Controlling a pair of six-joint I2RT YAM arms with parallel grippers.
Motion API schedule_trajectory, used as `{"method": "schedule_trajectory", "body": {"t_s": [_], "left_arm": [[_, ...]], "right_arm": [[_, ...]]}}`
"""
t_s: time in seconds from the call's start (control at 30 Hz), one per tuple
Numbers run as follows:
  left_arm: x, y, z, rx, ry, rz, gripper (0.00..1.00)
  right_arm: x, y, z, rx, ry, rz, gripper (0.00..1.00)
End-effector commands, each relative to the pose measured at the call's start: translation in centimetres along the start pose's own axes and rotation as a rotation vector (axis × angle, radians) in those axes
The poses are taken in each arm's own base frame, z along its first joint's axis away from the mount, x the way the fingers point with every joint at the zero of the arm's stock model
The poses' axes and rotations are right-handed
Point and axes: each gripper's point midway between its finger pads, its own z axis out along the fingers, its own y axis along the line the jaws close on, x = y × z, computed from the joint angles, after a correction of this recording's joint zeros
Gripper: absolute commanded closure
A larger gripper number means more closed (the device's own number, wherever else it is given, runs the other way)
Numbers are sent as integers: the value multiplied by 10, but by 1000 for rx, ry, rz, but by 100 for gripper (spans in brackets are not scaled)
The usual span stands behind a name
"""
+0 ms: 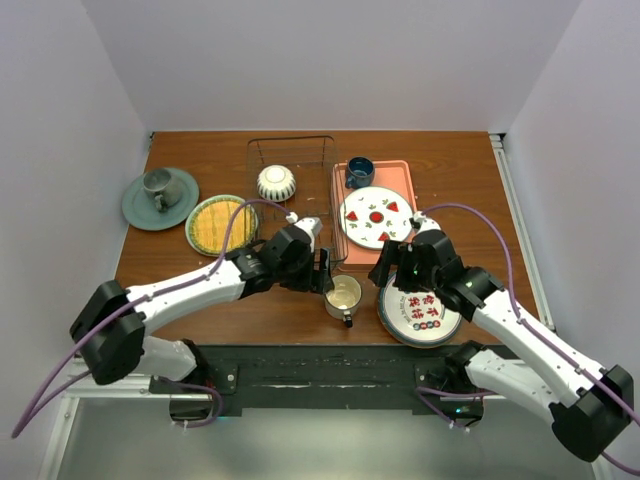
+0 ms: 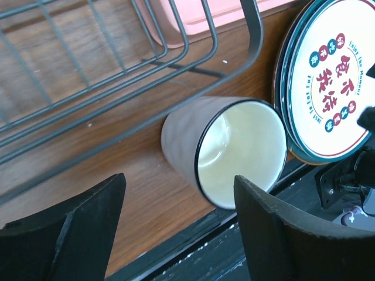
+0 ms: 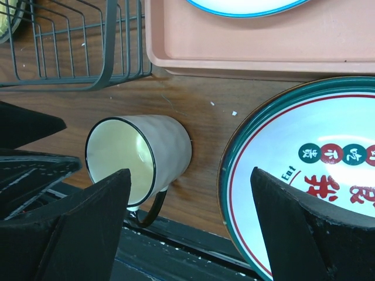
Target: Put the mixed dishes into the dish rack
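Note:
The cream mug (image 1: 343, 296) stands near the table's front edge, with a dark rim and handle; it also shows in the left wrist view (image 2: 234, 149) and the right wrist view (image 3: 140, 153). A teal-rimmed plate (image 1: 420, 311) with a white patterned centre lies right of it (image 2: 328, 82) (image 3: 310, 170). My left gripper (image 1: 323, 271) is open and empty just left of and above the mug (image 2: 179, 231). My right gripper (image 1: 386, 268) is open and empty over the gap between mug and plate (image 3: 190, 225). The dark wire dish rack (image 1: 292, 140) holds the cream bowl (image 1: 276, 182). A yellow plate (image 1: 219, 224) lies on a mint-green one.
A pink tray (image 1: 398, 168) right of the rack carries a strawberry plate (image 1: 375, 217) and a dark blue cup (image 1: 359, 172). A grey-green cup on a saucer (image 1: 160, 195) sits at far left. The rack's corner (image 2: 252, 41) is close behind the mug.

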Motion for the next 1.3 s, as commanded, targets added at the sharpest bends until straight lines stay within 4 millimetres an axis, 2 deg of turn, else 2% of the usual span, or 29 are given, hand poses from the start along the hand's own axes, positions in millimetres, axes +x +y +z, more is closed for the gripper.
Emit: {"method": "schedule_trajectory", "body": {"t_s": [0.0,0.13,0.3,0.33,0.37,0.43,0.47,0.57,0.6,0.63,0.73,0.83,0.93,1.03,1.17,1.23,1.27], "left_arm": [[-14,-25,16,82,-15,17,25],[-5,-17,32,36,23,32,28],[4,-6,40,-11,48,69,37],[7,-6,41,-1,59,91,41],[9,-8,41,12,63,108,53],[15,-8,42,28,69,137,63],[17,-8,41,28,70,141,74],[20,-8,38,31,70,155,82],[19,-8,37,28,66,156,88],[20,-9,36,28,65,155,98],[19,-14,30,42,56,160,100],[15,-30,17,92,46,180,100],[3,-45,-3,138,-2,192,100],[-21,-59,-28,176,-99,199,100],[-72,-70,-57,150,-286,209,100],[-95,-72,-65,111,-366,220,100],[-110,-79,-74,117,-412,217,100]], "right_arm": [[-2,1,-4,-16,-30,27,13],[-3,1,-10,-22,-45,28,13],[-3,-2,-16,-18,-54,25,13],[-2,-2,-17,-20,-52,24,13],[-1,-2,-17,-20,-52,22,13],[1,-2,-17,-21,-44,19,13],[1,-3,-18,-20,-38,17,13],[-1,0,-22,-25,-33,4,13],[-1,1,-23,-25,-30,-5,13],[-3,0,-23,-18,-32,-8,13],[-8,4,-30,-23,-38,-22,13],[-16,10,-40,-44,-54,-32,12],[-24,19,-52,-74,-75,-31,11],[-34,26,-67,-102,-109,-36,8],[-53,35,-84,-124,-181,-37,2],[-60,38,-87,-125,-201,-39,2],[-66,42,-92,-135,-216,-43,1]]}}
